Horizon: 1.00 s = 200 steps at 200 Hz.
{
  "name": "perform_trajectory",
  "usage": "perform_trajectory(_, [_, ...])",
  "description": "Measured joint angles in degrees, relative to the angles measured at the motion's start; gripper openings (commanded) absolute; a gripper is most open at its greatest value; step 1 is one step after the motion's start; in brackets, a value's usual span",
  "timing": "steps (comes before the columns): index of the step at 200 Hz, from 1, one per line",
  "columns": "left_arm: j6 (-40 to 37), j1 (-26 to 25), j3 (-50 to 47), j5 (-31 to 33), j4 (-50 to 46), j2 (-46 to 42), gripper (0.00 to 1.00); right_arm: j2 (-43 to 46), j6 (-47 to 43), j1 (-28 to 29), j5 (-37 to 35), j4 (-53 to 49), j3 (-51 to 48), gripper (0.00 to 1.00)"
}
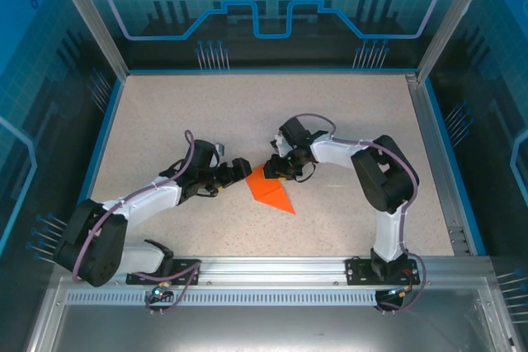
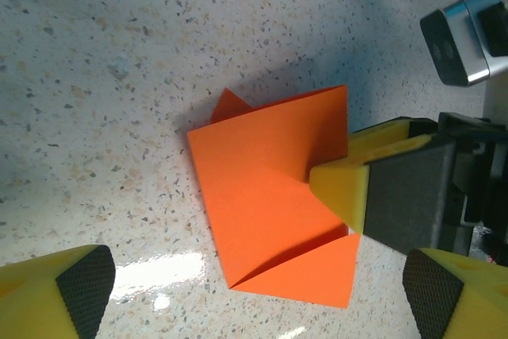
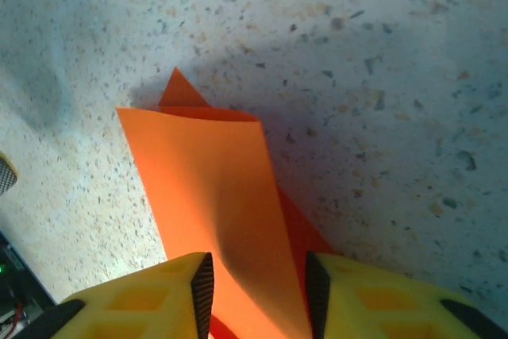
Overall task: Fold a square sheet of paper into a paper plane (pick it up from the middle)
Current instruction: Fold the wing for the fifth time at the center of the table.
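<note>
The paper (image 1: 269, 191) lies near the middle of the bench (image 1: 181, 113), already creased into a smaller layered shape. From above, one pointed corner runs toward 5 o'clock. In the left wrist view a small corner peeks out from under it at 11 o'clock, and a diagonal crease shows along its lower part. I judge it to be very light, thin and limp: it will slide on the smooth speckled surface under any sideways push, sag when lifted by an edge, and take a stray crease or tear if pinched hard or dragged. The safest hold looks like a light nip across a raised flap or along a fold, where the doubled layers give some stiffness. A flat corner lying flush on the bench offers little to get under. The left pincer (image 1: 241, 169) sits at about 10 o'clock from the paper with its jaws spread wide, holding nothing; in its own wrist view both pads hang clear of the sheet. The right pincer (image 3: 255, 279) sits at about 12 o'clock from the paper with its jaws partly drawn in. Its pads stand apart on either side of a lifted flap that rises between them, and one yellow fingertip (image 2: 340, 190) rests against the orange surface, so the flap is straddled and not clamped.
</note>
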State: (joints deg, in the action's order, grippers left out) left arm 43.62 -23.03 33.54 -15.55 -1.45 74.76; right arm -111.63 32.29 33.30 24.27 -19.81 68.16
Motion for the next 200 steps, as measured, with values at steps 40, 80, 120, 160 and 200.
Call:
perform_trajectory(40, [0.00, -0.04, 0.57, -1.31, 0.15, 0.13, 0.96, 2.80, 5.60, -3.91, 0.28, 9.18, -7.56, 0.11])
perform_trajectory(80, [0.63, -1.16, 1.20, -2.12, 0.57, 1.44, 0.96, 8.00, 15.50, -6.73, 0.59, 23.10, -20.04, 0.24])
perform_trajectory(120, [1.55, -3.41, 1.25, -2.34, 0.96, 3.56, 0.95, 10.99, 18.21, -6.73, 0.50, 28.00, -23.85, 0.42])
perform_trajectory(160, [2.58, -5.22, 1.18, -2.34, 2.69, 3.63, 0.91, 23.58, 12.68, -7.76, -3.19, 17.90, -25.81, 0.34])
perform_trajectory(200, [3.15, -5.73, 0.87, -2.32, 5.14, 4.83, 0.81, 30.51, 7.85, -6.71, -1.62, 13.31, -26.62, 0.11])
